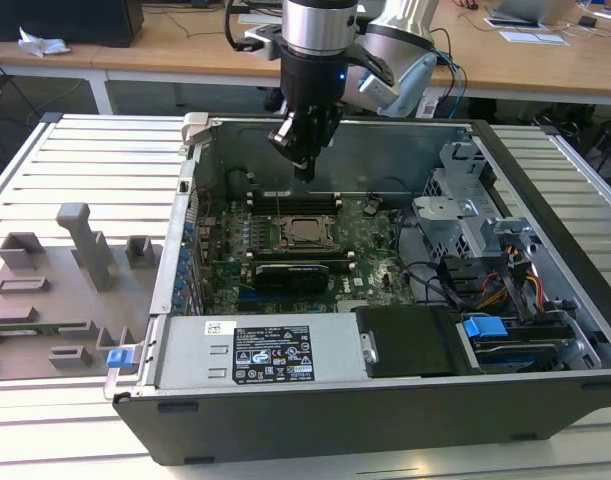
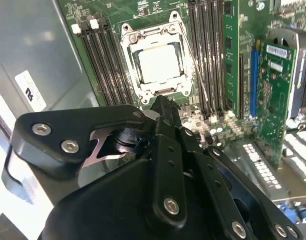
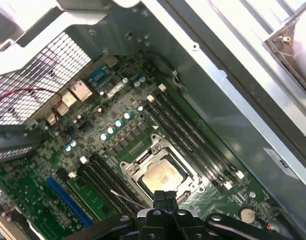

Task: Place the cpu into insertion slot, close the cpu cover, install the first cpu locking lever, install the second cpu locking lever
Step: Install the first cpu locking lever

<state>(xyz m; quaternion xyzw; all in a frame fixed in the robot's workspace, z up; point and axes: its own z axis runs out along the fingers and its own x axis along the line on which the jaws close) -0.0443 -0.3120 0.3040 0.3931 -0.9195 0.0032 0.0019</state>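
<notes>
The cpu [image 2: 158,64] lies flat in the insertion slot [image 1: 305,232] on the green board, its pale metal top showing through the window of the cpu cover [image 2: 130,55]. The cover lies down flat around the chip. A thin wire lever [image 2: 198,67] runs along one side of the socket; in the first wrist view it is a thin rod [image 3: 123,197] beside the cpu [image 3: 162,175]. My gripper [image 1: 304,168] hangs above the board just behind the socket, its black fingers [image 3: 161,197] pressed together with nothing between them. In the second wrist view the gripper [image 2: 160,102] points at the socket's near edge.
Long black memory slots [image 2: 100,55] flank the socket on both sides. A black card with a label [image 1: 297,272] stands in front of it. The case walls, a power supply [image 1: 255,350] and a drive cage [image 1: 465,215] ring the board. A grey fixture tray [image 1: 55,290] lies outside.
</notes>
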